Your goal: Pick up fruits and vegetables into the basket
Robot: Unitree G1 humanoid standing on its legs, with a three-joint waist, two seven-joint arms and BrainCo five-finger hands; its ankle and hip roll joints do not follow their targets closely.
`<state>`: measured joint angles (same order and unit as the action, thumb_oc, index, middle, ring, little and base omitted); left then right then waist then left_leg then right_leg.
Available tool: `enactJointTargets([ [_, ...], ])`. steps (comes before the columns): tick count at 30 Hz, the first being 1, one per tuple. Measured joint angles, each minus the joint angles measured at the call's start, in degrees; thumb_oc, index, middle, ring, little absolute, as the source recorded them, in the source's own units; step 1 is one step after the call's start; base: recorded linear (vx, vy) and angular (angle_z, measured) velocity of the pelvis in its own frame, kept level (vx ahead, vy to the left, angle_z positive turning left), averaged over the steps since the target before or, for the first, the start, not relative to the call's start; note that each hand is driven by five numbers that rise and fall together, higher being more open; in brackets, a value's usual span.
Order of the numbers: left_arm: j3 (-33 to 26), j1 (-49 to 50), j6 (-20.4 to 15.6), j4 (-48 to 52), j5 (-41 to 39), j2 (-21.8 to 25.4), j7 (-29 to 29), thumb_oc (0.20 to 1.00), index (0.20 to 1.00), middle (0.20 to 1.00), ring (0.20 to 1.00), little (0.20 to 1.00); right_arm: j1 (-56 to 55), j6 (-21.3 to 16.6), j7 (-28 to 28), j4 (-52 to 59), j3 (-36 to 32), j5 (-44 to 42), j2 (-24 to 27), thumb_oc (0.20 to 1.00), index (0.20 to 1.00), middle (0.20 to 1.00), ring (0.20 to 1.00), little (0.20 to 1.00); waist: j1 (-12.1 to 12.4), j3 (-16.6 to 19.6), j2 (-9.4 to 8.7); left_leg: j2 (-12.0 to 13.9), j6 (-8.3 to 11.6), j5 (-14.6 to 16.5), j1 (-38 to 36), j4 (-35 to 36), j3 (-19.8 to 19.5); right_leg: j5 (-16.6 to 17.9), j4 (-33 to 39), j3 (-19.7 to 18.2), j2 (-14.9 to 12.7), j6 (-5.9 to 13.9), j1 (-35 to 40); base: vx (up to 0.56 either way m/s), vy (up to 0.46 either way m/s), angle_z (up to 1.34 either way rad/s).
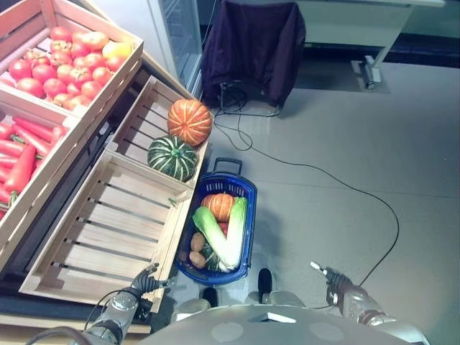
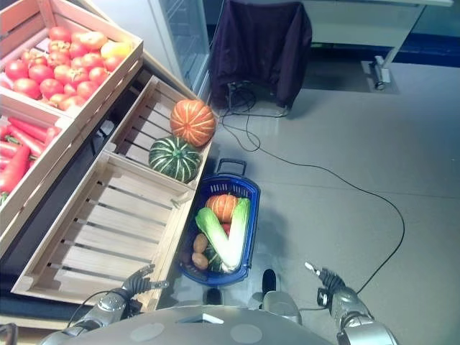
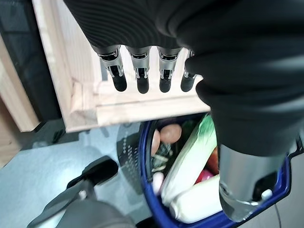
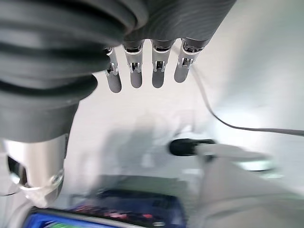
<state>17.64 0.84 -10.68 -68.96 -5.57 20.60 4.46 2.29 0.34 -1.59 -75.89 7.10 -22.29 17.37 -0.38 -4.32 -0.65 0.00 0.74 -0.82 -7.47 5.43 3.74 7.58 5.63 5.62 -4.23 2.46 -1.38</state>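
i see the blue basket (image 1: 246,192) on the floor (image 1: 345,144) against the corner of the empty crate (image 1: 108,230). in it lie an orange pumpkin (image 1: 218,205), two long pale green cabbages (image 1: 228,233), something red beside them and potatoes (image 1: 197,249) at the near end. my left hand (image 1: 147,280) hangs released at the near corner of that crate, fingers (image 3: 142,76) straight, holding nothing. my right hand (image 2: 327,280) hangs released over bare floor, well apart from the basket, also holding nothing. in the next crate (image 1: 136,122) sit an orange pumpkin (image 1: 190,121) and a striped green one (image 1: 172,157), touching. higher crates hold tomatoes (image 1: 65,68) and long red peppers (image 1: 18,154).
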Motion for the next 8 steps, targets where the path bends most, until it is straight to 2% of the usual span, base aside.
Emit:
enactJointTargets([
  [5,0.0,0.0,1.8,-0.5,0.0,-0.5,1.1,1.0,1.0,1.0,1.0,1.0,-1.3,3.2,-0.7,-0.6,-0.1,1.6,0.0,1.0,1.0,1.0,1.0,1.0,-0.4,0.8,0.1,0.2,-0.15,0.0,-1.0,0.0,0.6,0.1,0.0,0.2,0.1,-0.06,0.8,0.01,0.007,-0.07],
  [8,0.0,0.0,2.1,-0.5,0.0,-0.5,1.1,1.0,1.0,1.0,1.0,1.0,-1.9,3.7,-1.5,-0.6,-0.1,1.8,0.0,1.0,1.0,1.0,1.0,1.0,-0.2,1.5,0.11,0.2,-0.2,0.2,-1.1,0.0,0.9,0.1,0.0,0.1,0.1,-0.06,0.8,0.0,0.001,-0.01],
])
